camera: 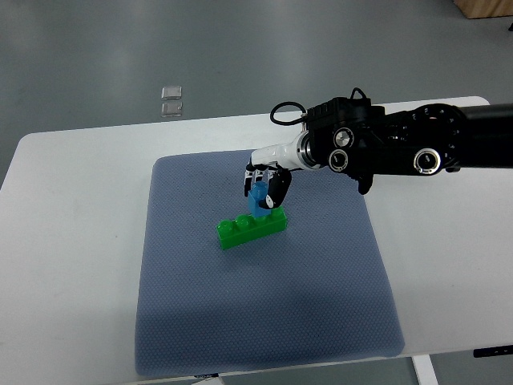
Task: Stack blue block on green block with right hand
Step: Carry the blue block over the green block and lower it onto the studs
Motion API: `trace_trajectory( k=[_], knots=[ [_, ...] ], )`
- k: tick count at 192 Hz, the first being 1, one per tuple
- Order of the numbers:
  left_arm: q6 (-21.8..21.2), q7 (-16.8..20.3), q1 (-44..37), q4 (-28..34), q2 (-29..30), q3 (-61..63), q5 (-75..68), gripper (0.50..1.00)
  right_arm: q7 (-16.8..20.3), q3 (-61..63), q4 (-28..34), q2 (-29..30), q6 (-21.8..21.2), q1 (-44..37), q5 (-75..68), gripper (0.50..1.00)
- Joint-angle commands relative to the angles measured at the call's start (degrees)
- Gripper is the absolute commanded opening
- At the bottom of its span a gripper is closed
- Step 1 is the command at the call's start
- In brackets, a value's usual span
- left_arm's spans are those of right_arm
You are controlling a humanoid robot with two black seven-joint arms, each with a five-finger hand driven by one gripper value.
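Observation:
A green studded block (250, 228) lies slightly slanted on the blue-grey mat (256, 297), near its middle. My right hand (266, 186) reaches in from the right edge and hangs over the block's right end. Its fingers (276, 192) are curled around a small blue block (258, 200). The blue block's lower edge touches or nearly touches the top of the green block; which of the two I cannot tell. The hand hides part of the blue block. My left arm does not show.
The mat covers the middle of a white table (72, 257). Two small clear plastic pieces (171, 99) lie on the grey floor beyond the table's far edge. A wooden object (485, 8) sits at the top right corner.

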State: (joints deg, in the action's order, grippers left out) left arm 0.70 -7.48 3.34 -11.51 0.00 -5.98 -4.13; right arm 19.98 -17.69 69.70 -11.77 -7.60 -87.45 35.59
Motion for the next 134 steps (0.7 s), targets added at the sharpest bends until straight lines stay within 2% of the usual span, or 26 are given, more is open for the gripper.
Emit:
trace_trajectory(
  k=[1,134],
  knots=[
    [0.0,-0.1,0.0,0.1,0.0,0.0,0.0,1.000,0.0,0.0,-0.4,0.3,0.6,0.5,0.5,0.558],
    [0.0,-0.1,0.0,0.2,0.0,0.0,0.0,1.000,-0.1,-0.1,-0.9,0.7,1.7,1.6,1.8,0.556]
  ],
)
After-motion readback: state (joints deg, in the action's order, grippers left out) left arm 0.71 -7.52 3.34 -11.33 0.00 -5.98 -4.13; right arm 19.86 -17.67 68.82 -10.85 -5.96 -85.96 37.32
